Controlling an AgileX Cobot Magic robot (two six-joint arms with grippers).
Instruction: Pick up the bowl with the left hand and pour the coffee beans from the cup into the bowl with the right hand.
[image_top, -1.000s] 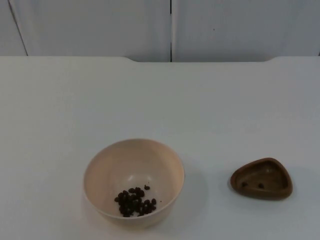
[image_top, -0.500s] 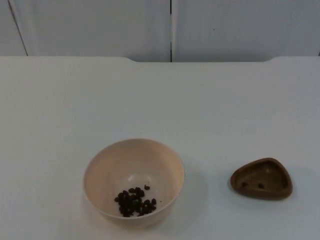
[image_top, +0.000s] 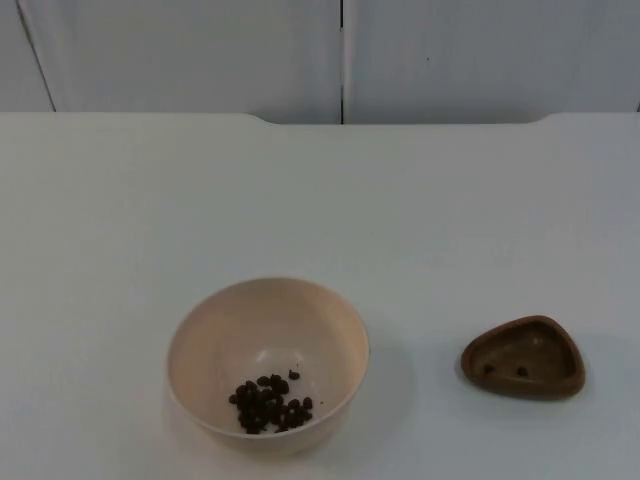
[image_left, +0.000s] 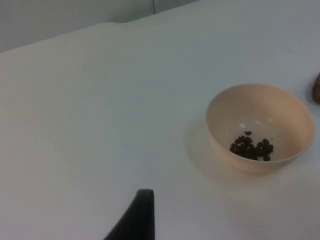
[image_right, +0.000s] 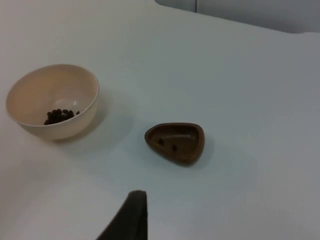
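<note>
A cream bowl (image_top: 236, 312) stands upright on the white table at the front, left of centre, with a small heap of dark coffee beans (image_top: 270, 403) in its bottom. To its right sits a small brown three-cornered cup (image_top: 548, 352), upright, with two beans (image_top: 521, 372) left inside. In the left wrist view my left gripper (image_left: 142, 215) hangs well back from the bowl (image_left: 250, 100) and touches nothing. In the right wrist view my right gripper (image_right: 132, 215) is likewise apart from the cup (image_right: 187, 145) and the bowl (image_right: 45, 80).
The white table top (image_top: 320, 200) runs back to the grey partition wall (image_top: 200, 50). Bowl and cup stand a hand's width apart near the front edge.
</note>
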